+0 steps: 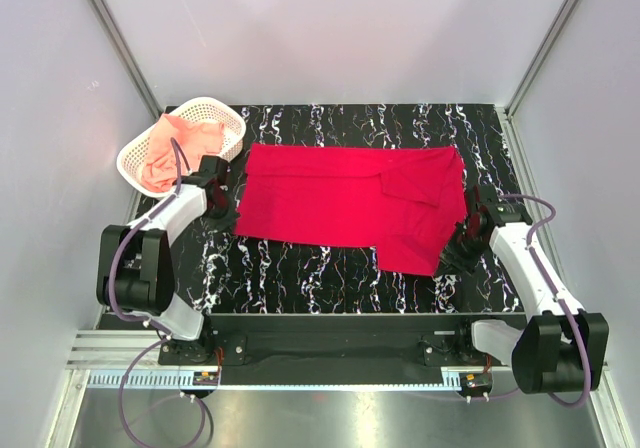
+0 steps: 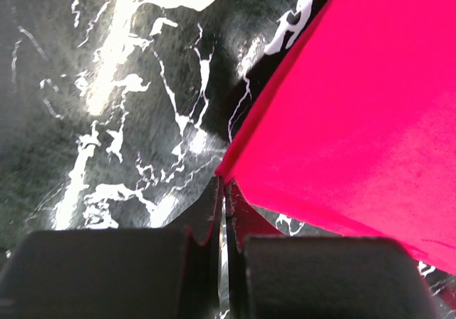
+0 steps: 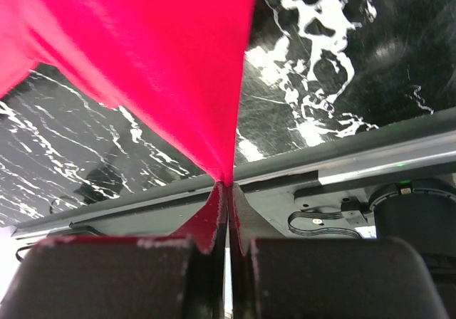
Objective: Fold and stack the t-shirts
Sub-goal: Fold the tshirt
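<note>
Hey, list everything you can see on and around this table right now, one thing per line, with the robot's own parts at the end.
red t-shirt: one, crimson, spread partly folded across the middle of the table
pink t-shirt: one, pale salmon, bunched in the basket
basket: one, white lattice, at the table's far left corner
table: one, black with white marbling, under the shirt
left arm: one, white and black, near left
right arm: one, white and black, near right
left hand: one, black, shut on the red t-shirt's near left corner
right hand: one, black, shut on the red t-shirt's near right edge
</note>
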`<action>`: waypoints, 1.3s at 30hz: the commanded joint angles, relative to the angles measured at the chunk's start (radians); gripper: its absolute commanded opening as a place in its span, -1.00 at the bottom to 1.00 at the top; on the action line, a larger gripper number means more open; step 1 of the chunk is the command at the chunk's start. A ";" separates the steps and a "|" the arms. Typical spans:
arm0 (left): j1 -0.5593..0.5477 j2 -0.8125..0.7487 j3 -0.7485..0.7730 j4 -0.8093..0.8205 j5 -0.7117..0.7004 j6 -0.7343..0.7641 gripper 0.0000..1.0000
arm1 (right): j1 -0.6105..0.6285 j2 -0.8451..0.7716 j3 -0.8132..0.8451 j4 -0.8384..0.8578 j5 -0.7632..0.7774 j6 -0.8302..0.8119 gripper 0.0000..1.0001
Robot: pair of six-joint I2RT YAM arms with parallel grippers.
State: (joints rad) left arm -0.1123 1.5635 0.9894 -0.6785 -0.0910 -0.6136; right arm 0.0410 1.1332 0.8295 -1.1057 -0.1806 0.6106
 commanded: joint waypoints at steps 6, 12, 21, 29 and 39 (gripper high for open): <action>0.003 -0.007 0.118 -0.061 -0.036 0.029 -1.00 | 0.003 0.097 0.172 -0.002 -0.002 -0.055 -1.00; 0.002 0.046 0.236 -0.087 -0.039 0.038 -1.00 | 0.005 0.195 0.325 0.001 0.013 -0.084 -1.00; 0.002 0.205 0.454 -0.142 -0.042 0.060 -1.00 | 0.002 0.436 0.643 0.009 0.007 -0.112 -1.00; 0.003 0.360 0.607 -0.174 -0.053 0.069 -1.00 | 0.000 0.654 0.865 0.007 -0.023 -0.133 -1.00; 0.005 0.471 0.732 -0.211 -0.073 0.072 -1.00 | -0.003 0.841 1.124 -0.002 -0.068 -0.160 -1.00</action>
State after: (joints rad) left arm -0.1123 2.0254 1.6733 -0.8764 -0.1226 -0.5560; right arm 0.0391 1.9457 1.8584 -1.1019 -0.2089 0.4740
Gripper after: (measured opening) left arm 0.012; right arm 0.010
